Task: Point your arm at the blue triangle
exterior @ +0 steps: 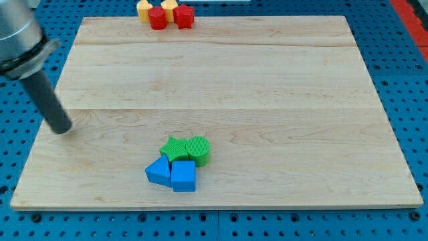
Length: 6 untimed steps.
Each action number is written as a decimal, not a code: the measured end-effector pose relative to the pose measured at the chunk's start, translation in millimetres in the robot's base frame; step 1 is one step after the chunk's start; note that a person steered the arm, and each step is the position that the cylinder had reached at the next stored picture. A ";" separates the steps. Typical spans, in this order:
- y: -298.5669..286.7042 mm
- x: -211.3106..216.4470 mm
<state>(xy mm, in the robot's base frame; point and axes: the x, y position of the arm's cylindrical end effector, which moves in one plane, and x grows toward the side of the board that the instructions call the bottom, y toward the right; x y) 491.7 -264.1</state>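
Two blue blocks touch near the wooden board's (221,80) bottom edge — the blue triangular block (159,171) on the left. No jaws here — my tip (61,128) sits well up-left of it.

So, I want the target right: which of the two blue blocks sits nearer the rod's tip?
The blue triangle, the left one of the blue pair. The blue cube touches it on the right, farther from my tip, which stands up-left of the cluster.

My tip (61,128) ends a plain dark rod under a grey metal collar.
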 end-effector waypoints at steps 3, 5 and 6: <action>89.3 41.2; 130.3 51.0; 151.5 64.3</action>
